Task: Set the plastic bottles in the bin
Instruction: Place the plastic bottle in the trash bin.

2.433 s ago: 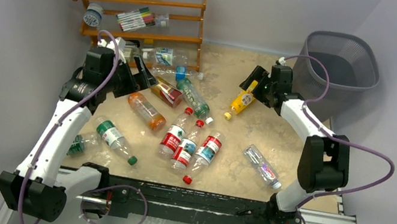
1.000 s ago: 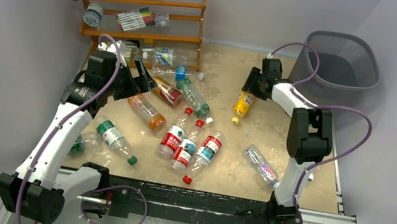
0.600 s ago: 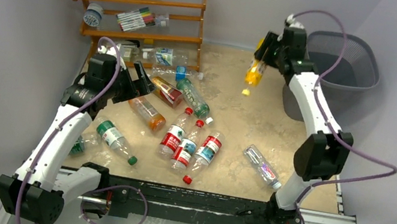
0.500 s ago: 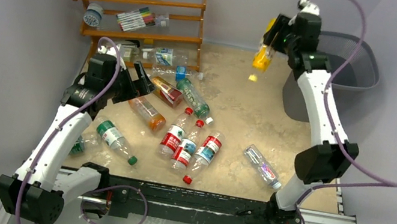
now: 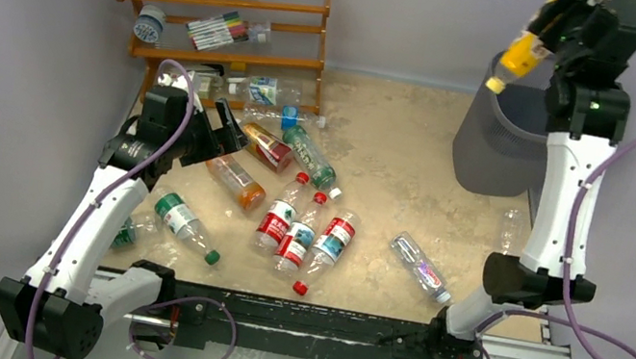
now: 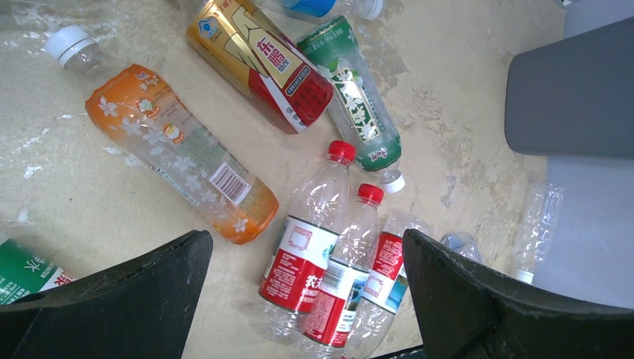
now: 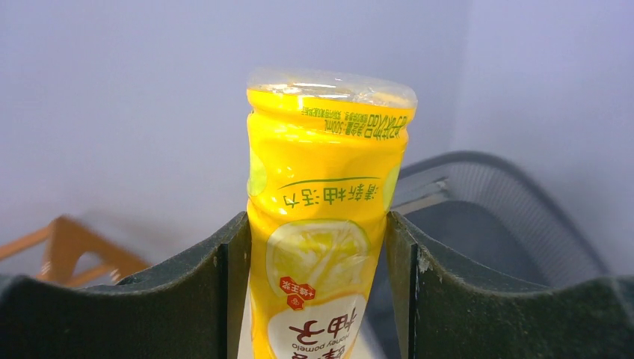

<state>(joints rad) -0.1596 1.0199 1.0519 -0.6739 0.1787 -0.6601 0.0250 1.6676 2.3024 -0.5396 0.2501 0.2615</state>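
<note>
Bottle in grip: the right gripper [image 5: 554, 16] is clamped on the yellow bottle [image 5: 519, 53], one finger pressed to each side of its label. It holds the bottle high over the bin [image 5: 484, 154], cap end tilted down. From overhead the cap seems to hang above the bin's left rim rather than its opening, though height is hard to judge there. In the right wrist view the bottle's base points up, and the bin's mesh rim [image 7: 486, 187] shows behind it.

The left gripper [image 5: 223, 129] hovers well to the left of the bin with its fingers spread wide and nothing between them. Below it lie an orange bottle [image 6: 179, 146], a red-and-gold bottle [image 6: 258, 60] and a green-labelled bottle [image 6: 351, 101].

Nearer the bin's side of that cluster, three red-labelled bottles [image 5: 301, 230] lie side by side. A clear bottle [image 5: 418, 266] lies alone in front of the bin, and another clear one [image 5: 511, 229] lies just beside the bin's base. The wooden rack [image 5: 224, 17] stands far left of the bin.
</note>
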